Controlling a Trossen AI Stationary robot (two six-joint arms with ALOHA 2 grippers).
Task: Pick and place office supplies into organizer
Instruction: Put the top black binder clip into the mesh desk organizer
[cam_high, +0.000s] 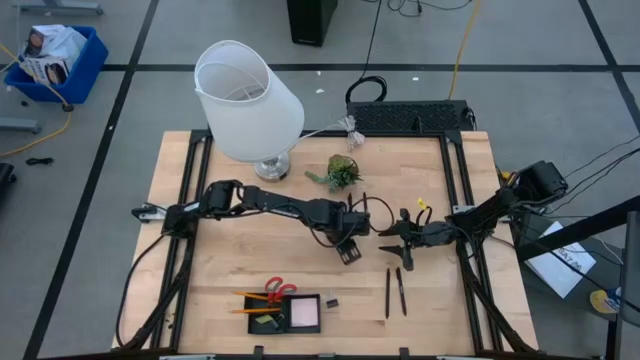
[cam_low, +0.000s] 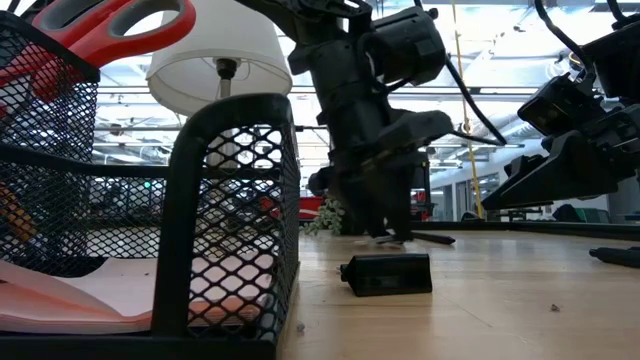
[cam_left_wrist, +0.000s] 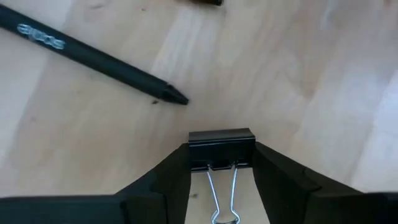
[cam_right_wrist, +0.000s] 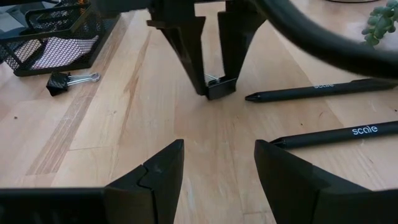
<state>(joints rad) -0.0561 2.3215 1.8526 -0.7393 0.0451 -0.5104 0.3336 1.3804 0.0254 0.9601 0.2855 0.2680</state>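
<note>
My left gripper (cam_high: 348, 250) stands at mid-table, pointing steeply down, shut on a small black binder clip (cam_left_wrist: 221, 149). The same clip (cam_right_wrist: 219, 87) shows at the left fingertips in the right wrist view, at or just above the wood. My right gripper (cam_right_wrist: 217, 180) hovers open a little to the right (cam_high: 393, 243), with nothing between its fingers. The black mesh organizer (cam_high: 285, 312) sits at the near edge holding a pink sticky pad (cam_high: 303, 314), with red-handled scissors (cam_high: 280, 290) and orange pencils (cam_high: 250, 297). A second clip (cam_right_wrist: 59, 82) lies on the wood beside it. Two black pens (cam_high: 395, 292) lie to the right. My left gripper pinches the clip's black body (cam_left_wrist: 198, 152) by its two ends, between the two fingers at their tips. The fingers come from above, slanting down. The wire handles (cam_left_wrist: 222, 193) run back between the fingers. Whether the clip is clear of the table I cannot tell.
A white lamp (cam_high: 250, 100) stands at the far left of the table and a green plant sprig (cam_high: 343, 172) at far centre. A black keyboard-like box (cam_high: 410, 117) lies on the far edge. Bare wood lies between the left gripper and the organizer.
</note>
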